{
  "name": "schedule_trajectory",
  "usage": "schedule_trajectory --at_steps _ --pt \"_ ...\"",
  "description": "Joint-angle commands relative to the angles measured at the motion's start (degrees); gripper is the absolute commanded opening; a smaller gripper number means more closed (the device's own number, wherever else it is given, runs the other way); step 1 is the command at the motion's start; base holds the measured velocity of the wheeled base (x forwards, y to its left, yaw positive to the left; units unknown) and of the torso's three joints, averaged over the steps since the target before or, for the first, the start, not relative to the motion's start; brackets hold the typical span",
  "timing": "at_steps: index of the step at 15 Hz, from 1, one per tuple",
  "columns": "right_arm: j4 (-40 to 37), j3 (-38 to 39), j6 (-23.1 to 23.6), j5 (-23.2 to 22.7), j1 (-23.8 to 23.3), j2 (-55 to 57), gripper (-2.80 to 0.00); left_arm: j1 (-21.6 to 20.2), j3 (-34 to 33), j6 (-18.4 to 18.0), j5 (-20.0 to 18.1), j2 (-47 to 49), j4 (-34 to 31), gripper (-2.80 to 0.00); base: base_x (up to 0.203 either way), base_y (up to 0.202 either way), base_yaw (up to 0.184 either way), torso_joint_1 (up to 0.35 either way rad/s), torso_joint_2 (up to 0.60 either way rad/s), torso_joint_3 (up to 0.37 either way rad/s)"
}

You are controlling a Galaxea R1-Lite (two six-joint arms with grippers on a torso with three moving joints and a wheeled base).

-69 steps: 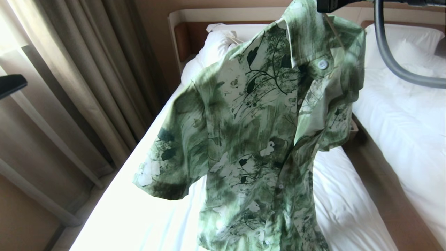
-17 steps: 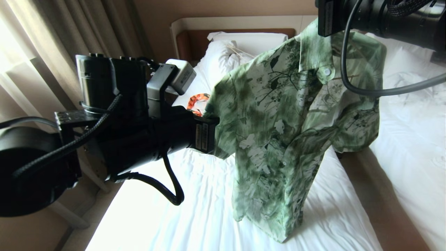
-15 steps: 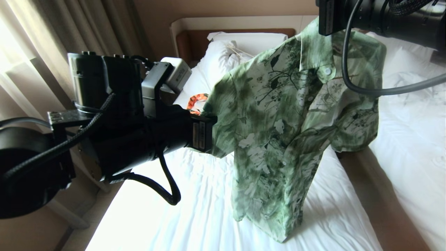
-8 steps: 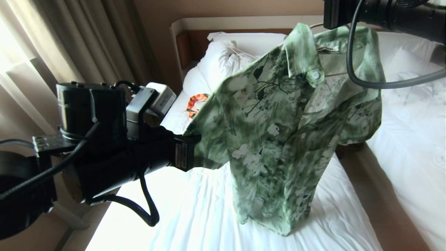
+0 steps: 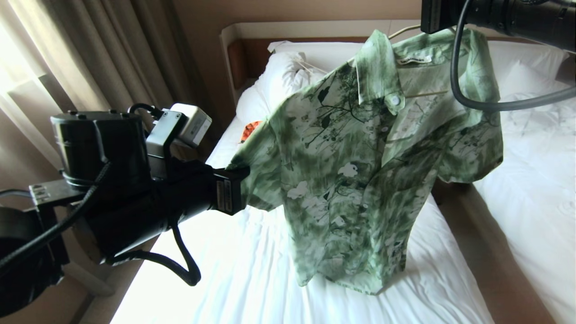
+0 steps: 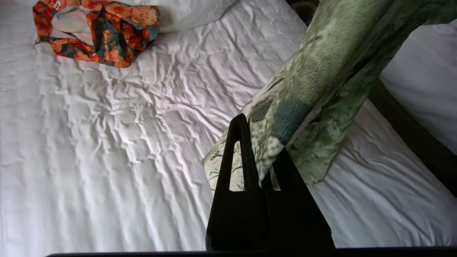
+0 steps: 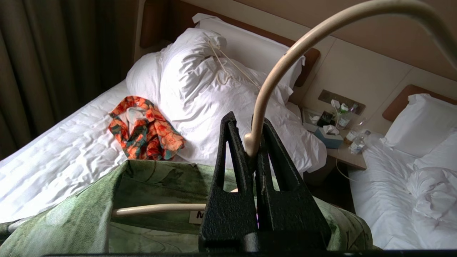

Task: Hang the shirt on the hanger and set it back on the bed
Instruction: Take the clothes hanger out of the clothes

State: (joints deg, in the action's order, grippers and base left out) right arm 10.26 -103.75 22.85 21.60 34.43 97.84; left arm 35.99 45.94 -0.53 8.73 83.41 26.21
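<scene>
Green floral short-sleeved shirt (image 5: 360, 148) hung on thin cream hanger (image 7: 282, 67), suspended above white-sheeted bed (image 5: 252, 279), hem touching sheet at 6 o'clock. Right gripper (image 7: 250, 142) clamped on hanger neck at 1 o'clock. Left gripper (image 6: 262, 164) pinched on sleeve edge at 9 o'clock. Advised: lower both together, sleeve kept spread, hanger level, clear of orange patterned garment (image 6: 103, 32).

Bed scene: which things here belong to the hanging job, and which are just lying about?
In the job:
shirt
hanger
bed
left gripper, clamping a sleeve
right gripper, clamping the hanger's neck

Lying about:
orange patterned garment
pillows
tissue box
second bed
</scene>
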Motion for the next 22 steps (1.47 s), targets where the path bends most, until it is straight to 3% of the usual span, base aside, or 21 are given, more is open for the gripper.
schedule_trajectory --at_steps 1,7,11,14,15,22 --pt "0.0 0.0 0.3 0.1 0.0 0.3 -2.8 0.0 0.1 0.1 0.1 -1.3 0.2 0.0 0.0 0.0 0.0 0.0 0.0 0.0" --pt "0.2 -0.1 0.3 0.1 0.0 1.0 -2.8 -0.8 -3.1 0.1 0.0 -11.2 -0.4 0.0 0.0 0.0 0.0 0.0 0.0 0.0" --pt "8.8 -6.0 0.3 -0.1 0.2 5.9 -2.8 -9.0 -11.0 0.1 0.0 -24.6 -1.2 0.0 0.0 0.0 0.0 0.0 0.0 0.0" --pt "15.9 -8.7 4.7 0.0 0.1 8.2 -2.8 -13.0 -13.5 0.7 0.0 -34.0 -7.3 0.0 0.0 0.0 0.0 0.0 0.0 0.0" --pt "16.5 -8.8 5.8 0.0 0.1 8.2 -2.8 -13.8 -13.6 1.3 0.3 -36.1 -9.1 -2.8 0.0 0.0 0.0 0.0 0.0 0.0" --pt "19.9 -9.0 6.1 -0.2 -3.5 9.9 -2.8 -28.3 -15.9 5.1 0.0 -41.0 -10.9 -2.8 0.0 0.0 0.0 0.0 0.0 0.0"
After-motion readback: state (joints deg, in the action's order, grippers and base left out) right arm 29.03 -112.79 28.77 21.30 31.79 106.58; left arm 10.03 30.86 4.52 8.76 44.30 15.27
